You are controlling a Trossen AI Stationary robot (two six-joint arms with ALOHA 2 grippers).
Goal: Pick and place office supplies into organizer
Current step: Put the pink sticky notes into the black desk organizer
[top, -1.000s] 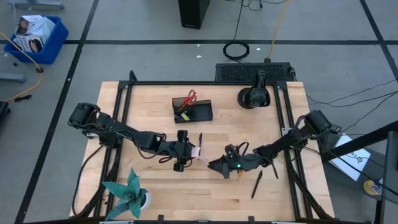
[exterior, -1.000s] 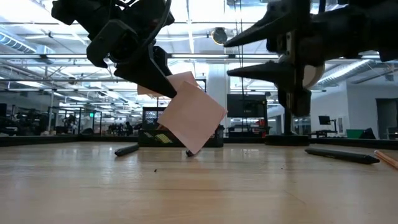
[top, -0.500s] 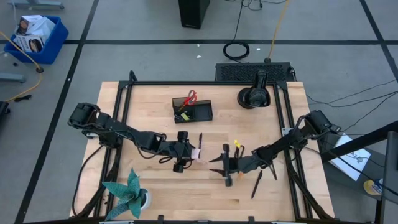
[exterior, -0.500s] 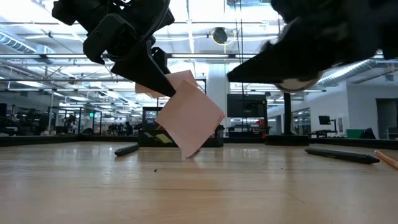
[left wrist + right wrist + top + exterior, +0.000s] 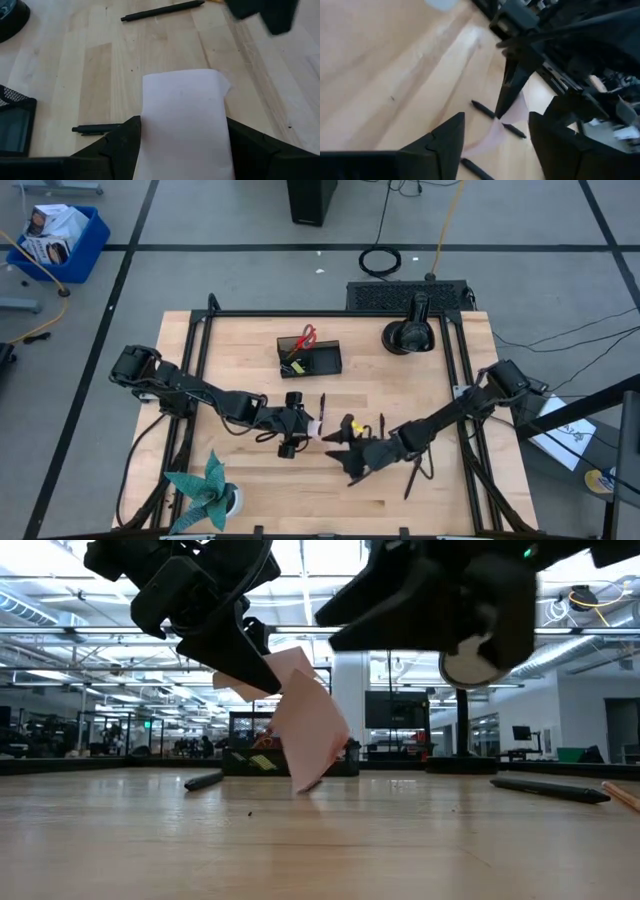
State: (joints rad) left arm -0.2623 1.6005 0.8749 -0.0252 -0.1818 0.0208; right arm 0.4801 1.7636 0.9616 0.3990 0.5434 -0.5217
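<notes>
My left gripper (image 5: 305,427) is at mid-table, part open, holding the pink sticky-note pad (image 5: 305,730), which fills the gap between its fingers in the left wrist view (image 5: 182,120). My right gripper (image 5: 338,450) stands open just to the right of the pad, a little nearer the table's front edge. Its fingers point toward the pad with nothing between them (image 5: 495,145). The black organizer (image 5: 310,356) sits on the table farther back, with red-handled scissors (image 5: 307,336) standing in it. An orange pencil (image 5: 382,421) lies on the wood to the right of the pad. My left gripper pinches the pad across its width, one finger on each side edge (image 5: 146,135). The fingers slant down from the table's left. The pad sticks out past the fingertips and is tilted. Its lowest corner (image 5: 300,785) is at the tabletop; whether it touches, I cannot tell.
Black pens lie on the table, one just behind the pad (image 5: 322,405) and one at the front right (image 5: 412,477). A teal paper plant (image 5: 205,490) stands at the front left. A round black object with an upright post (image 5: 410,332) stands at the back right.
My right gripper has moved toward the table's left, closing in on the pad, has risen a little and has rolled strongly about its own axis. My left gripper has kept the pad in place.
</notes>
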